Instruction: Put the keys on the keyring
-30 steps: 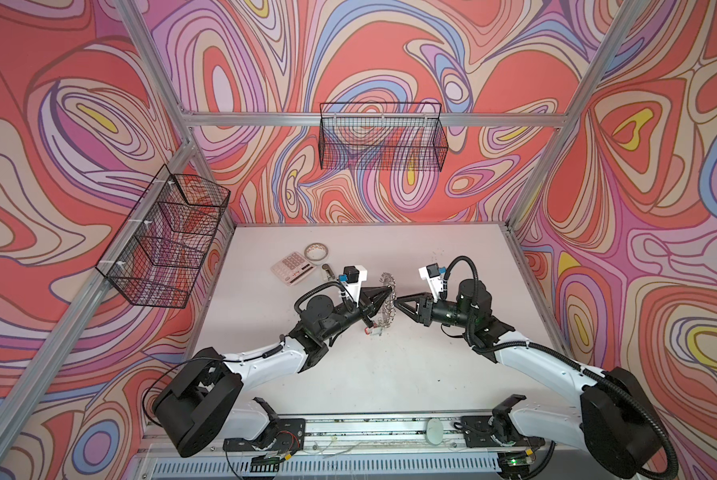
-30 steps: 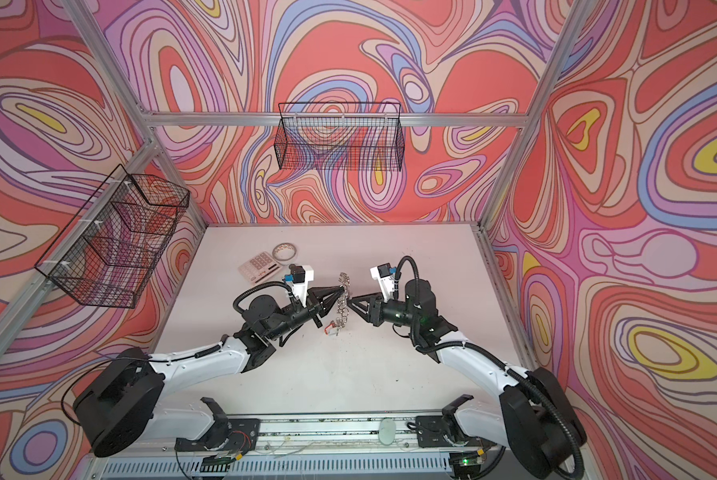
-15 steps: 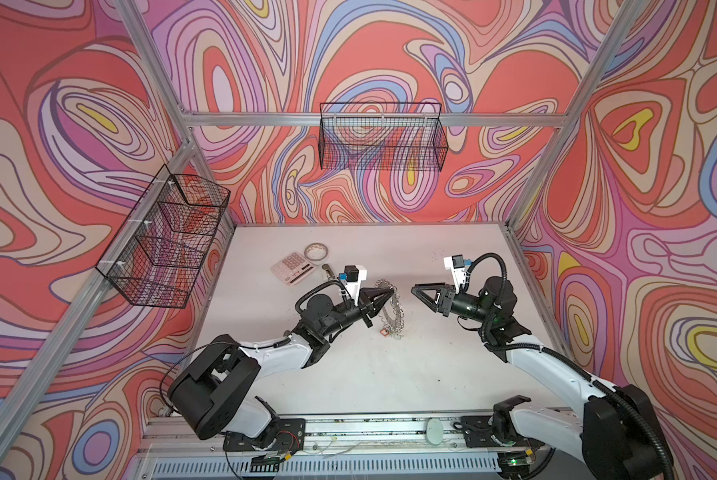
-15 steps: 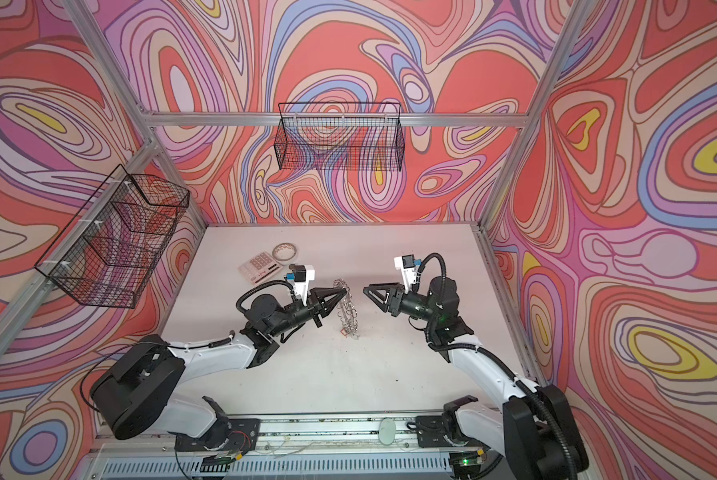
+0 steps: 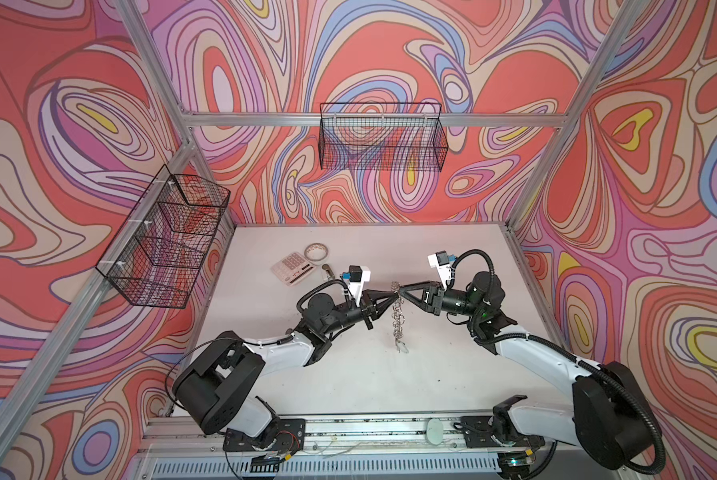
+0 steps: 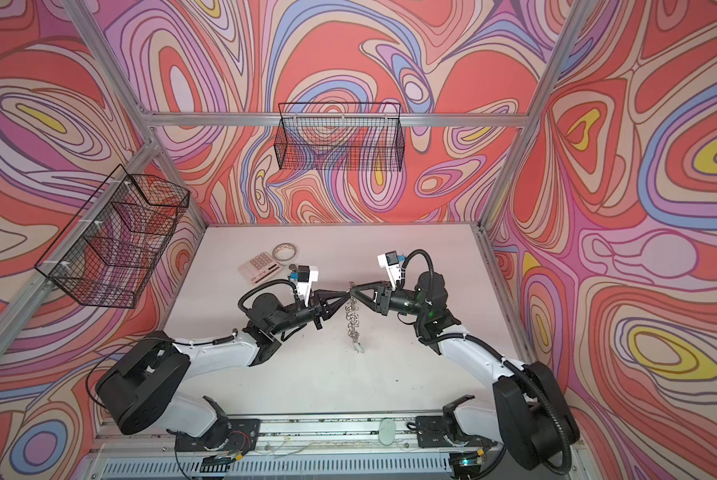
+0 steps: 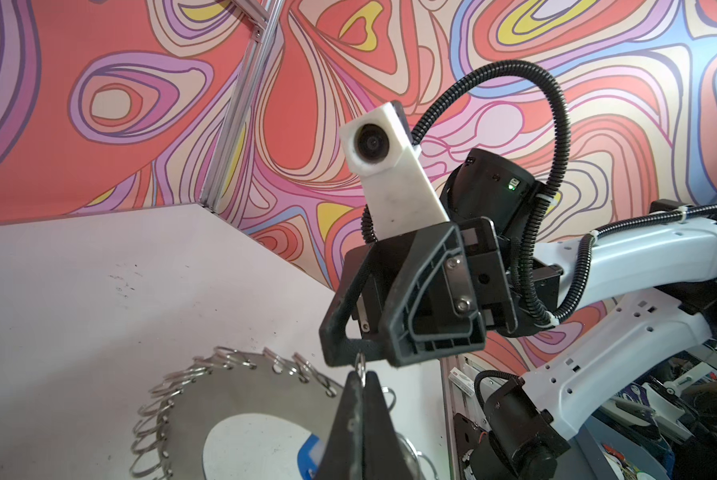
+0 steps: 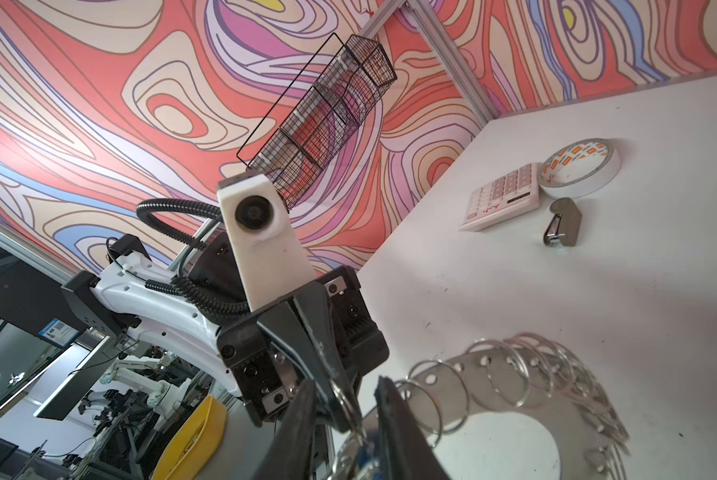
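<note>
The left tool is clamped on one wire loop of the keyring, held edge-on over the counter. The right tool has its jaws slightly apart around that loop.

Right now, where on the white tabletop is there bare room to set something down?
Bare: the front strip of the white tabletop between the left arm and right arm, and its back right corner. Crowded: back left, with the white calculator, white tape roll and grey stapler, and the middle, around the held grey looped metal keyring.
</note>
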You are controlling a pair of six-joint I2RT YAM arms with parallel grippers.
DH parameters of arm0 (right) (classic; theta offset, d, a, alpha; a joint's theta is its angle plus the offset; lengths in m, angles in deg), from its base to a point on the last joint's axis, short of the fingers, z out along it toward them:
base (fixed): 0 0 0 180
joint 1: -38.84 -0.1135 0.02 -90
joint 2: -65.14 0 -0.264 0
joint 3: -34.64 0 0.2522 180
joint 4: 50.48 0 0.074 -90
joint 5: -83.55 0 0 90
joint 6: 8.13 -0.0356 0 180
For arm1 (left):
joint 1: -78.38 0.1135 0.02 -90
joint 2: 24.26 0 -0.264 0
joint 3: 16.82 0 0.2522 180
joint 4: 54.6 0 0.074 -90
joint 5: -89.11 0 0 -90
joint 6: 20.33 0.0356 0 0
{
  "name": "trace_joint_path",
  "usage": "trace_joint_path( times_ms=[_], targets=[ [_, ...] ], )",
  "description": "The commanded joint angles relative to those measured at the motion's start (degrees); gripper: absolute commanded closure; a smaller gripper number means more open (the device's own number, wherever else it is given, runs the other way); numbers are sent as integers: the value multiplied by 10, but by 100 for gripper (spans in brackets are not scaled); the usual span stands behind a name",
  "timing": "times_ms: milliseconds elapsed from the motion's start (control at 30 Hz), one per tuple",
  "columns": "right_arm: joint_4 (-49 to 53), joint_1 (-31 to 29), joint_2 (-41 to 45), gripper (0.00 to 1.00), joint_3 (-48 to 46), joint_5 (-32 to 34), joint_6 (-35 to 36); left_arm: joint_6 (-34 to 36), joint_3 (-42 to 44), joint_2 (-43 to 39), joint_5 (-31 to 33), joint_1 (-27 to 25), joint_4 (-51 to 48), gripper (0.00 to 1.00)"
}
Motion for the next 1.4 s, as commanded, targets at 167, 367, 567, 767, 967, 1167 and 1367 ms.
trace_joint_path(
  times_ms=[167,367,567,767,967,1167,1367],
  targets=[
    [-34,-7,-4,80,-5,-6,-9,-13,-23,0,-3,2,63,100],
    [-34,-8,1,86,-21,-4,-7,-15,-28,-1,2,2,63,100],
    [-37,-11,0,100,-27,-4,-6,-19,-30,-5,0,2,63,100],
    [-26,-11,0,100,-19,-3,11,-32,-22,-9,-14,11,61,100],
    [34,-12,7,100,7,16,65,-10,-16,-38,-56,30,-22,98],
    [57,-23,6,100,22,26,101,42,-39,-66,-122,36,-158,98],
    [102,-38,0,100,41,31,138,99,-74,-82,-170,38,-281,98]
  ],
)
